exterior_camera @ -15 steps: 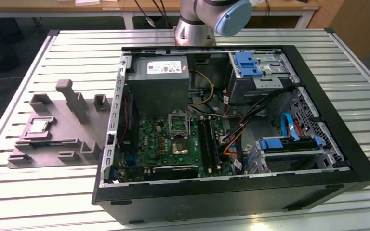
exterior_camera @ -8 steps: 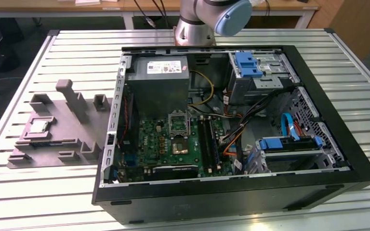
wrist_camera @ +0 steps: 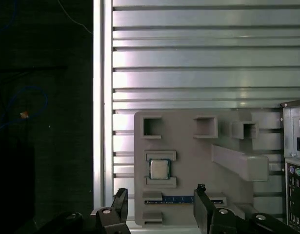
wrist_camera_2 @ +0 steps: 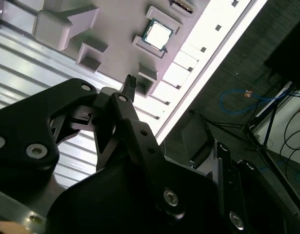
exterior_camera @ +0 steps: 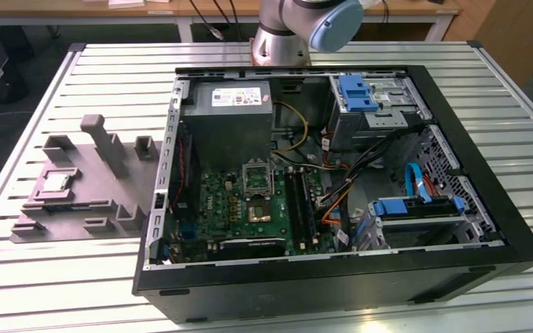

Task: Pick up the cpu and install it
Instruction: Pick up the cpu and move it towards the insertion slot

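Observation:
The cpu [exterior_camera: 56, 182] is a small square chip with a silvery top. It lies flat in a recess of the grey holder block [exterior_camera: 91, 198] on the slatted table, at the exterior view's left of the open computer case [exterior_camera: 341, 277]. Both wrist views look down on the cpu [wrist_camera: 159, 169] [wrist_camera_2: 157, 35] from well above. My gripper [wrist_camera: 161, 202] is open, with one dark finger [wrist_camera: 119, 204] on each side of the chip's line and nothing between them. One fingertip [wrist_camera_2: 130, 82] shows over the block. The metal-framed socket [exterior_camera: 256, 175] sits on the green motherboard inside the case.
The holder block carries upright posts [exterior_camera: 109, 142] and a blue-edged strip [wrist_camera: 176, 199] in a slot beside the cpu. The case holds a grey power supply [exterior_camera: 234, 114], drive bays with blue clips [exterior_camera: 357, 94] and loose cables. The table edge [wrist_camera: 102, 97] runs close to the block.

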